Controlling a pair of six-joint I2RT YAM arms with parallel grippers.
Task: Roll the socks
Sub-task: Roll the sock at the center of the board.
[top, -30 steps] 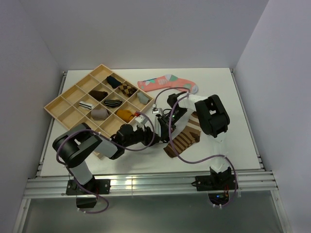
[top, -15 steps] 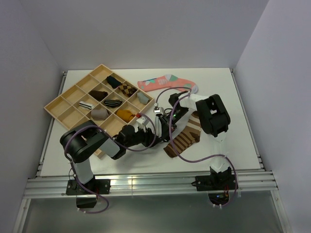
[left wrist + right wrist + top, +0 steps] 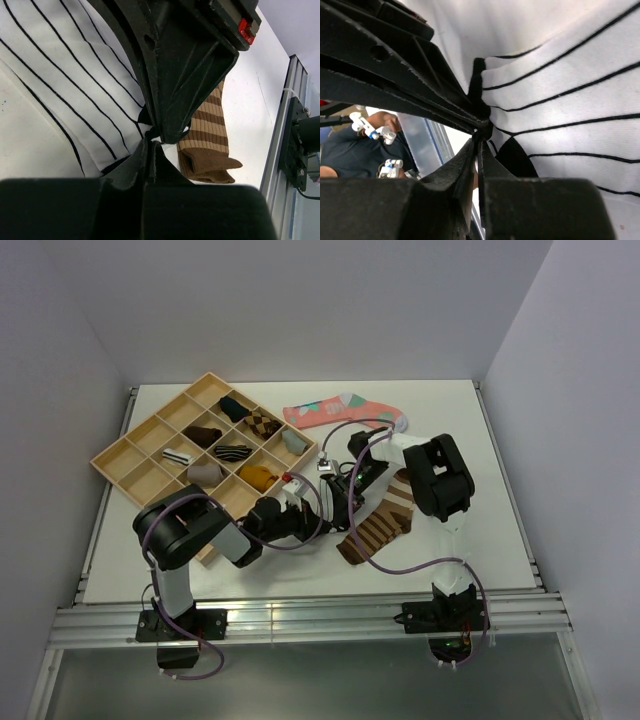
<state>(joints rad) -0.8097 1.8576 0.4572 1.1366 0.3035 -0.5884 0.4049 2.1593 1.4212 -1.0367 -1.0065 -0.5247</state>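
Note:
The white sock with thin black stripes (image 3: 65, 75) fills the upper left of the left wrist view and the right of the right wrist view (image 3: 570, 100). In the top view both grippers hide most of it. My left gripper (image 3: 150, 142) and right gripper (image 3: 479, 137) meet tip to tip at mid-table. Each is shut on the sock's black edge at the same spot. In the top view the left gripper (image 3: 328, 525) sits just left of the right gripper (image 3: 350, 486). The brown sock with tan bands (image 3: 380, 525) lies flat beside them, and shows in the left wrist view (image 3: 207, 140).
A wooden compartment tray (image 3: 110, 455) with several rolled socks stands at the left rear. A coral-pink sock (image 3: 340, 410) with teal and grey patches lies at the back. The aluminium rail (image 3: 300, 620) runs along the near table edge.
My left arm's elbow has swung right and its gripper has closed in on the right gripper. The right arm and the brown sock have barely moved.

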